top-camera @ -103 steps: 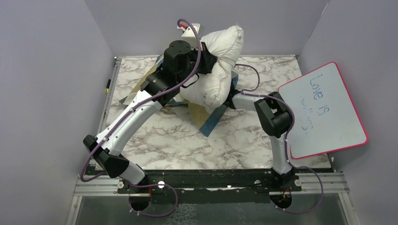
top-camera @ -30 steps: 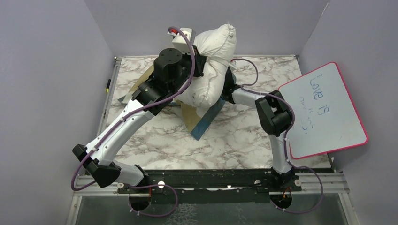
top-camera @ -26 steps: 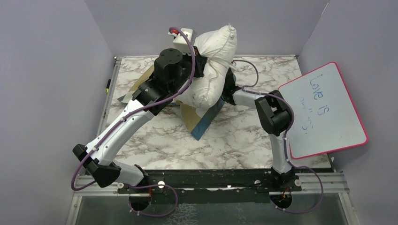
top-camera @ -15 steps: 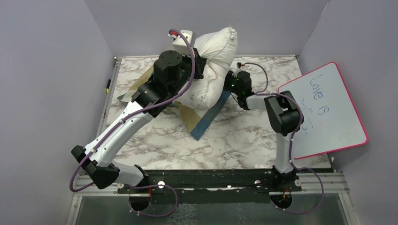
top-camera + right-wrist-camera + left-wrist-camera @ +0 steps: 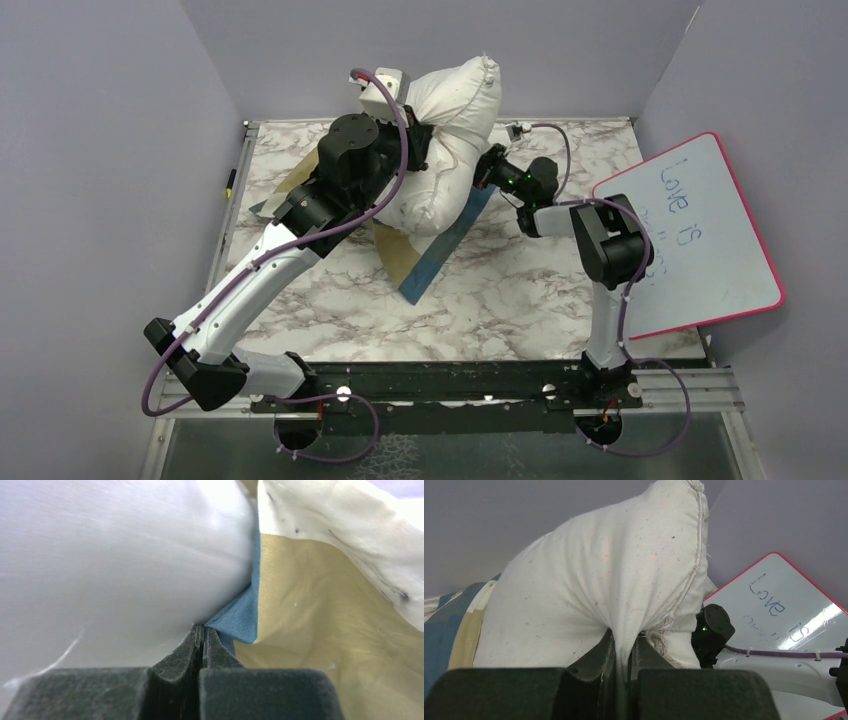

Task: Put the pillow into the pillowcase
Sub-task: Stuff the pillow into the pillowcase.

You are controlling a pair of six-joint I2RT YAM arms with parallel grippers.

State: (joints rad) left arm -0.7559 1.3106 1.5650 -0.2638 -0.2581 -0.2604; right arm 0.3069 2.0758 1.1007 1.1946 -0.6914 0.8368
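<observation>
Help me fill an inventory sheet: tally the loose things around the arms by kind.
pillow: 1
pillowcase: 1
whiteboard: 1
pen-like stick at the table's left edge: 1
Total: 4

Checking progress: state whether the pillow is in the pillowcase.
Out: the pillow shows bare, pinched by the left hand, the pillowcase beneath it.

The pillow (image 5: 589, 590) above the left claw (image 5: 622, 652) was coarse, speckled matt cloth, its seam frayed; just beyond the right claw (image 5: 202, 630) the pillowcase (image 5: 305, 630) showed smooth, thin fabric.
</observation>
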